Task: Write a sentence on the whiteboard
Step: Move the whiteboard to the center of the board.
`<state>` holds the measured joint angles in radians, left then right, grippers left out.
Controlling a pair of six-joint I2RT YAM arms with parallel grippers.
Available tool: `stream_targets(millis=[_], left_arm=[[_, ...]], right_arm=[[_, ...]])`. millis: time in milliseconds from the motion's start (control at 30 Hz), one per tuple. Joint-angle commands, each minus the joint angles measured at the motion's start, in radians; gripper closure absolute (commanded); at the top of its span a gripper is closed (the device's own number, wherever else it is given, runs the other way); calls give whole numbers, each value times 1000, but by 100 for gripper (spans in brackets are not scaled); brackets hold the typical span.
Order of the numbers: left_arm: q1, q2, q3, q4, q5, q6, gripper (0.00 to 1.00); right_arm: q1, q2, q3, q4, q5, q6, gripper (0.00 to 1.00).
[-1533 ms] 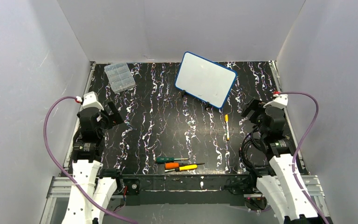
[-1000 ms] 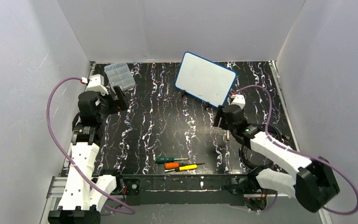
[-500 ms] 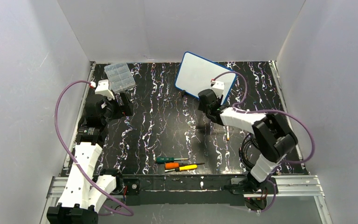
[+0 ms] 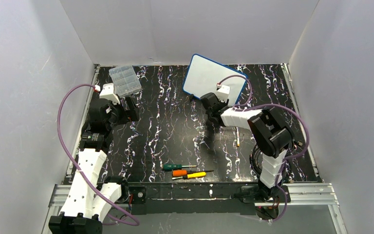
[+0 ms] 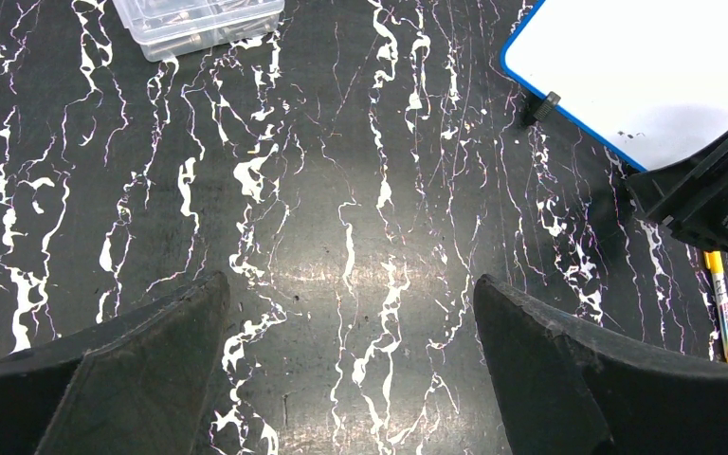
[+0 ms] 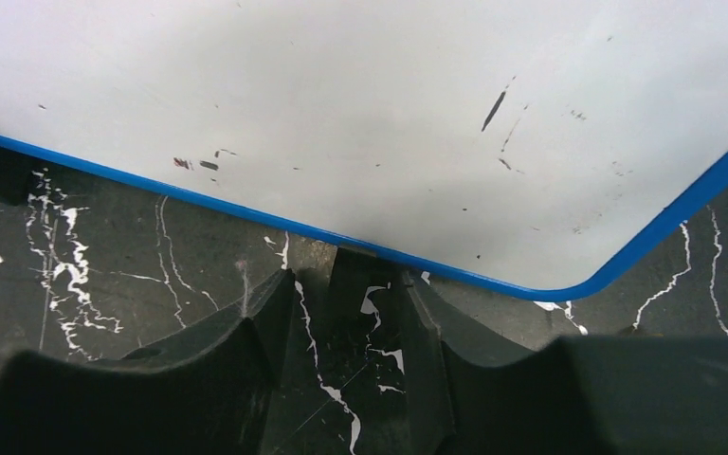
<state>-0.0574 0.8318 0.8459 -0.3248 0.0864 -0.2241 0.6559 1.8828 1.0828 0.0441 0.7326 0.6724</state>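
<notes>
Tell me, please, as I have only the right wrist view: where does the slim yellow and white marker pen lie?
Observer: The marker pen lies on the black marbled table, in front of the blue-framed white rectangular whiteboard; no gripper holds it.
Operator: Thank you. Is the left gripper busy?
Observer: No, the left gripper hangs open over bare table.
Operator: Anything else loose?
Observer: Three screwdrivers, green, orange and yellow-handled, lie near the front edge.

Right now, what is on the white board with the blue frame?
No words. The blue-framed white board carries only small dark smudges. From above, the right tool covers part of its near edge, so that bit is hidden.
</notes>
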Motion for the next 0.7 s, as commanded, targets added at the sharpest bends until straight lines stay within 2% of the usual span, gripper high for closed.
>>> stream_targets(millis=[0, 233, 400, 667], left_arm=[[-6, -16, -4, 1, -11, 12, 1], [-6, -13, -5, 3, -13, 12, 1], [-5, -15, -6, 4, -11, 12, 1], [-6, -17, -8, 6, -9, 9, 1]], right_arm=[[2, 31, 44, 0, 57, 26, 49], [3, 65, 57, 11, 55, -23, 74], [4, 43, 13, 52, 12, -87, 98], [13, -37, -153, 208, -186, -219, 99]])
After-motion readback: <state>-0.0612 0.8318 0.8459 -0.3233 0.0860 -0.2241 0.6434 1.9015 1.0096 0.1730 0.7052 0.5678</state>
